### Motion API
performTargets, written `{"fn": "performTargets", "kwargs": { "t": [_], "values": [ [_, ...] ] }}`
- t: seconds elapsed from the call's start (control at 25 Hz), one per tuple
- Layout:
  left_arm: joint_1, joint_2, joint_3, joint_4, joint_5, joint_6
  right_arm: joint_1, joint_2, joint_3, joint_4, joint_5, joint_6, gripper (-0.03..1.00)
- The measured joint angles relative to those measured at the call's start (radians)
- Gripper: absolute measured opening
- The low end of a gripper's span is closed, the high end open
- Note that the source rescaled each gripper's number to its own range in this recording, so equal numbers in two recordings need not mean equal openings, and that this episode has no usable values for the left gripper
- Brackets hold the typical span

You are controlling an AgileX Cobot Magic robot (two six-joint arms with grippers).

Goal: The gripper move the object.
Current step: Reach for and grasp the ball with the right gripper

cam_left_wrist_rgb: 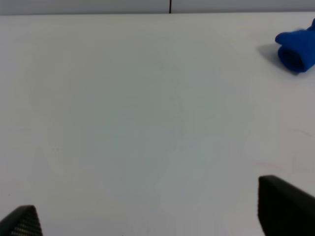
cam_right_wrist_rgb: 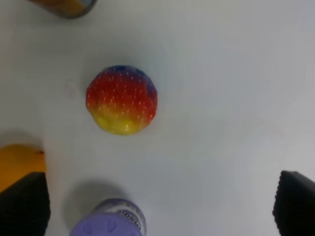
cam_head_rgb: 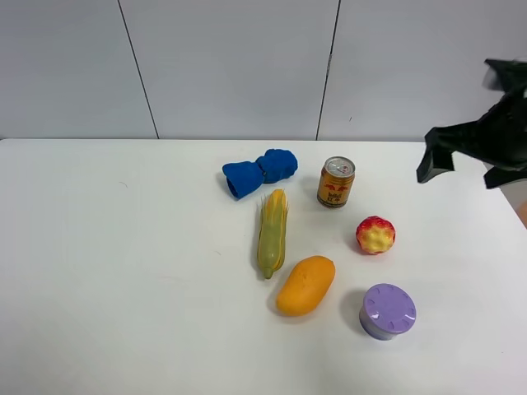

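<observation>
The small bumpy ball (cam_head_rgb: 375,234), red with yellow and a blue patch, rests on the white table (cam_head_rgb: 123,247) right of centre. In the right wrist view it (cam_right_wrist_rgb: 122,100) lies free ahead of the fingers. My right gripper (cam_head_rgb: 465,171), a black claw, hangs above the table's far right, up and to the right of the ball, not touching it. In the right wrist view the gripper (cam_right_wrist_rgb: 160,206) is open and empty, jaws wide apart. My left gripper (cam_left_wrist_rgb: 152,216) is open and empty over bare table; it does not show in the exterior view.
A drink can (cam_head_rgb: 336,182) stands behind the ball. A purple round-lidded jar (cam_head_rgb: 387,311) is in front of it, an orange mango (cam_head_rgb: 305,285) front left. A corn cob (cam_head_rgb: 272,232) and a blue cloth (cam_head_rgb: 259,172) lie further left.
</observation>
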Motion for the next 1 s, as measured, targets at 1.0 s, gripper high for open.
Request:
{"fn": "performTargets", "kwargs": {
  "t": [1.0],
  "values": [
    [0.000, 0.000, 0.000, 0.002, 0.000, 0.000, 0.169, 0.427, 0.000, -0.073, -0.208, -0.033, 0.74]
  ]
}}
